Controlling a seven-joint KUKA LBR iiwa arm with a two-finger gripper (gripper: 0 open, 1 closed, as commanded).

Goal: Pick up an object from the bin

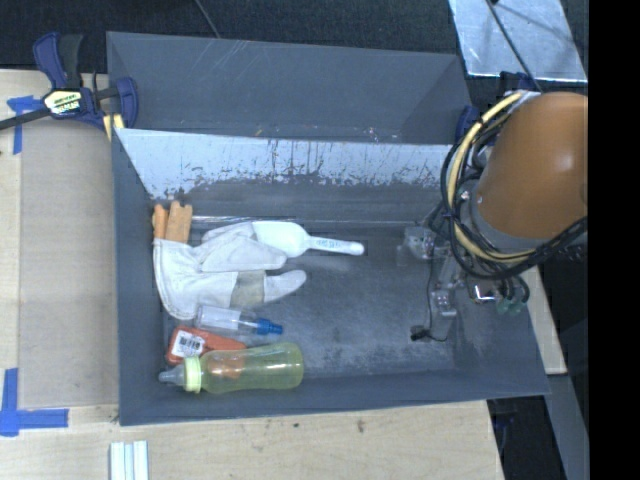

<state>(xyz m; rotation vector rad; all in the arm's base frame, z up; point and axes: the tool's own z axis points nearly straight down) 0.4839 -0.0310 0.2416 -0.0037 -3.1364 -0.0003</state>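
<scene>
Grey bin (330,183): the contents are heaped against the wall opposite the arm, well apart from the gripper (432,328). The gripper hangs low over bare floor with nothing seen in it, and whether it is apart or together cannot be told. Farthest across lies the white glove (215,268). Beside the glove lies the yellowish bottle (245,368). The white scoop (300,240) lies nearest, at the edge of the heap, and is judged the likeliest pick.

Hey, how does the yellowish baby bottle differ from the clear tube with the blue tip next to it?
The baby bottle is thick and yellowish-green; the clear tube is thin with a blue tip. The bottle's teat points left, the tube's blue tip right. Both lie on their sides at the left of the bin, apart from the claw.
</scene>
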